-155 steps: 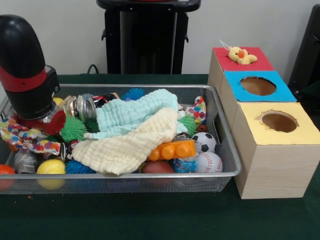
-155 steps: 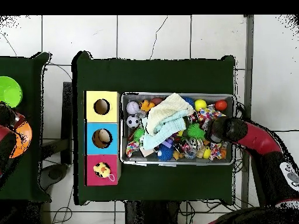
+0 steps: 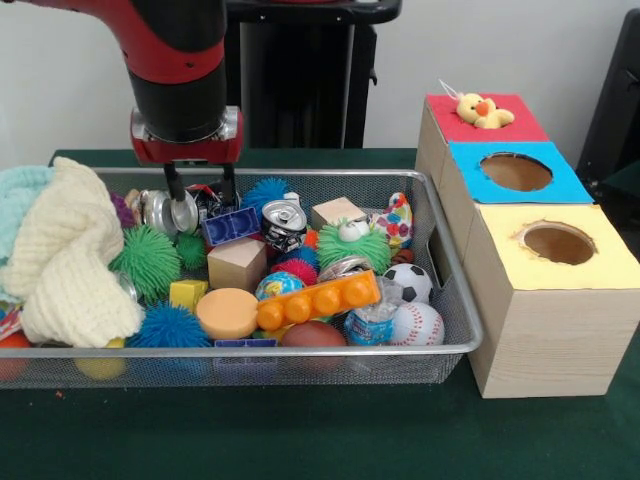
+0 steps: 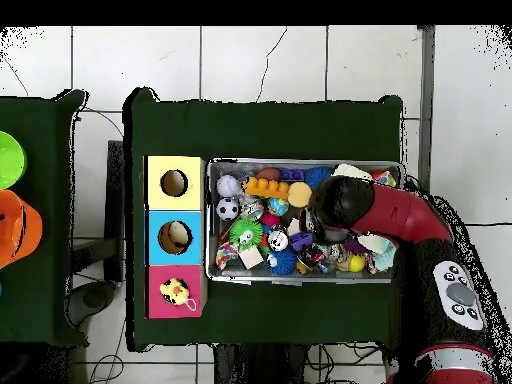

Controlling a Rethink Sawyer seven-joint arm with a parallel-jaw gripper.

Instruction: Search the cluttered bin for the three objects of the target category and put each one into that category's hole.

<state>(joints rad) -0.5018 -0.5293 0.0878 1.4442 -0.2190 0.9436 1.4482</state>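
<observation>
The wire mesh bin [image 3: 452, 300] is full of toys; it also shows in the overhead view [image 4: 300, 163]. A fluffy yellow duckling [image 3: 481, 110] with an orange beak lies on the red-topped box [image 3: 520, 125], outside the bin; it shows in the overhead view too [image 4: 175, 291]. A green spiky ball [image 3: 352, 247] with bulging white eyes sits in the bin. My gripper [image 3: 201, 190] hangs open and empty over the bin's back left part, above a silver can [image 3: 160, 211] and a blue block [image 3: 232, 225]. In the overhead view the arm [image 4: 340, 205] hides it.
A cream cloth [image 3: 70, 250] and a pale blue cloth [image 3: 20, 190] are heaped at the bin's left end. A blue-topped box [image 3: 515, 172] and a yellow-topped box [image 3: 558, 243], each with a hole, stand right of the bin. A soccer ball [image 3: 408, 283], a baseball [image 3: 418, 323] and an orange brick [image 3: 318, 300] lie in the front right.
The arm has moved from the bin's left end to its back middle. The two cloths went from the middle to the left end, uncovering the toys beneath. The duckling has not moved.
</observation>
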